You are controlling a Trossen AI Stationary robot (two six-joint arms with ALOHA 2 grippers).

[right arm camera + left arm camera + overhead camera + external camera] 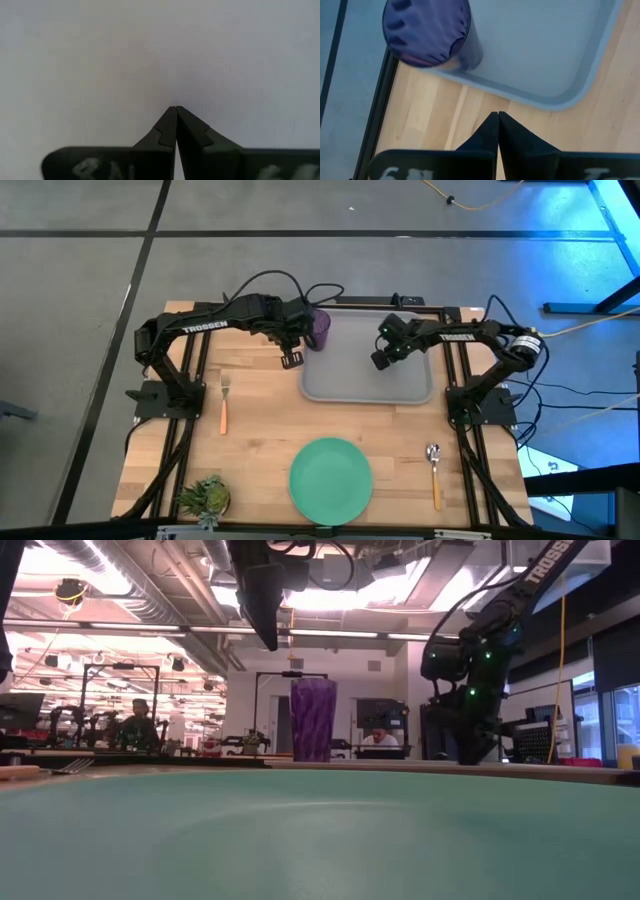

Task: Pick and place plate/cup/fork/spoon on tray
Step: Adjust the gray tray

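Pale wooden planks form the table (270, 430), smooth and lightly grained, bolted into a dark metal frame on a grey floor.

Nearest the front edge lies the plate (331, 478), flat, round, matte mint green, with nothing near it. To its right rests the spoon (434, 472), shiny oval bowl and orange handle; a small potted plant (205, 496) sits at the front left corner. Farther back on the left lies the fork (225, 402), silver tines and salmon handle, thin and flush to the wood. That flatness looks like the main risk: hard fingertips could skid off the slim handle or scrape the wood without getting under it, and the plate's low rim offers little to pinch.

Beyond these sits the tray (400, 385), grey plastic with rounded corners and a raised rim. The cup (320, 328), a translucent purple ribbed tumbler, stands upright in its far left corner, close against the rim. The left gripper (291, 360) hangs just outside that corner over the wood, fingers pressed together and holding nothing; a careless swing of this arm could clip the tall, light cup and topple it. The right gripper (380, 361) hovers over the tray's bare middle, also pressed together and empty.
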